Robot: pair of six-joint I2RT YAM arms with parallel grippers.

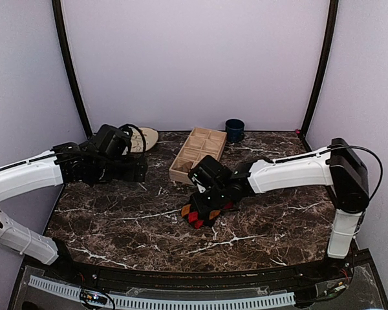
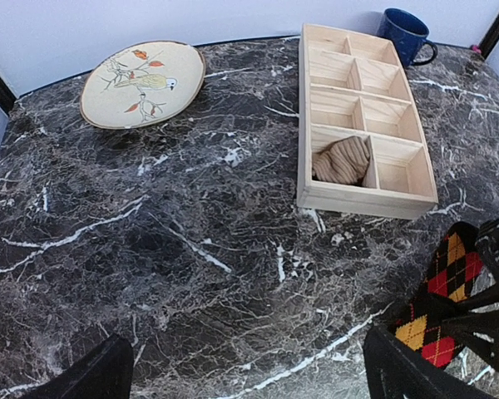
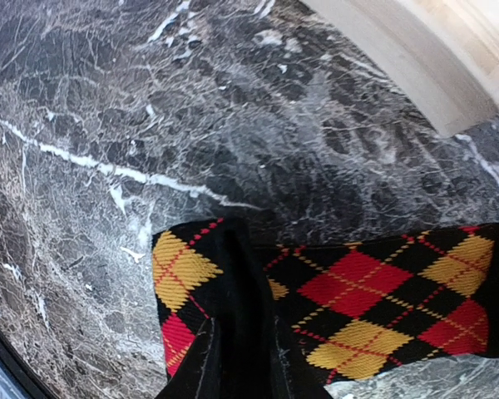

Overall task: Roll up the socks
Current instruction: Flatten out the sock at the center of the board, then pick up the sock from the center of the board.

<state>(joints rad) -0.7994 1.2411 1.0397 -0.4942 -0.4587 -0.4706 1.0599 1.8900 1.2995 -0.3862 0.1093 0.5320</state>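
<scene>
The black sock with red and orange argyle diamonds [image 1: 204, 214] lies folded on the dark marble table, in front of the wooden tray [image 1: 197, 154]. My right gripper [image 1: 210, 203] is down on it. In the right wrist view its narrow jaws [image 3: 241, 332] pinch a raised black fold of that sock [image 3: 374, 307]. The tan sock [image 2: 343, 160] sits rolled up in a near compartment of the tray [image 2: 366, 199]. My left gripper [image 2: 249, 378] hovers open over bare marble at the left, holding nothing; the argyle sock [image 2: 445, 291] shows at its right edge.
A bird-painted plate [image 1: 145, 137] lies at the back left and a dark blue mug [image 1: 235, 129] stands behind the tray. In the left wrist view the plate [image 2: 141, 83] is far left and the mug [image 2: 406, 33] far right.
</scene>
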